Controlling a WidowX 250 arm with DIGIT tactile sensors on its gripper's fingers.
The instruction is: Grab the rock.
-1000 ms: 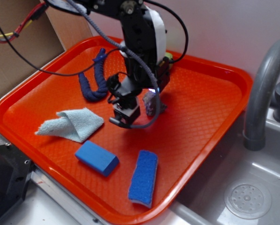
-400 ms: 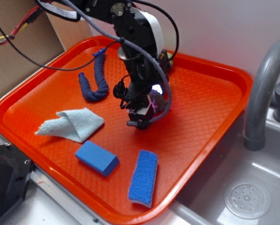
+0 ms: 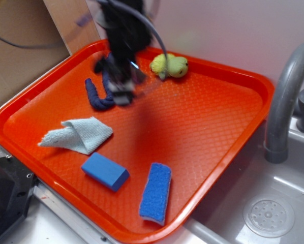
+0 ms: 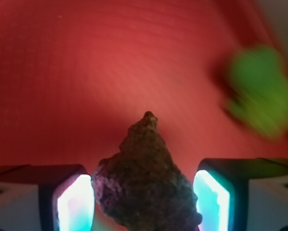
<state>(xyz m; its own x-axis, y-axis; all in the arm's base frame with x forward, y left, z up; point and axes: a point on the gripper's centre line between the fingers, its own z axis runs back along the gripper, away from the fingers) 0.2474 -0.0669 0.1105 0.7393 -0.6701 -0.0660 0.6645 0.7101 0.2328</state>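
Observation:
In the wrist view the rock [image 4: 146, 183], a lumpy brown-grey stone with a pointed tip, sits between my two lit fingers [image 4: 74, 202]. My gripper [image 4: 143, 204] is shut on it above the orange tray [image 4: 86, 72]. In the exterior view the arm is a dark blur, and my gripper [image 3: 122, 94] hangs over the back left of the tray [image 3: 233, 147], beside the blue rope. The rock cannot be made out in that blur. The spot mid-tray where it lay is bare. The yellow-green plush toy [image 3: 169, 66] lies at the tray's back edge and shows blurred in the wrist view [image 4: 259, 91].
On the tray lie a dark blue rope [image 3: 97, 96], a light blue cloth [image 3: 78, 134], a blue block [image 3: 105, 171] and a blue sponge [image 3: 156, 193]. A grey faucet [image 3: 284, 101] and sink [image 3: 269, 216] are at the right. Cardboard [image 3: 20, 51] stands at the back left.
My gripper closed on the rock at mid-tray, then lifted and swung fast to the back left with it. The plush toy, hidden before by the arm, is now in view.

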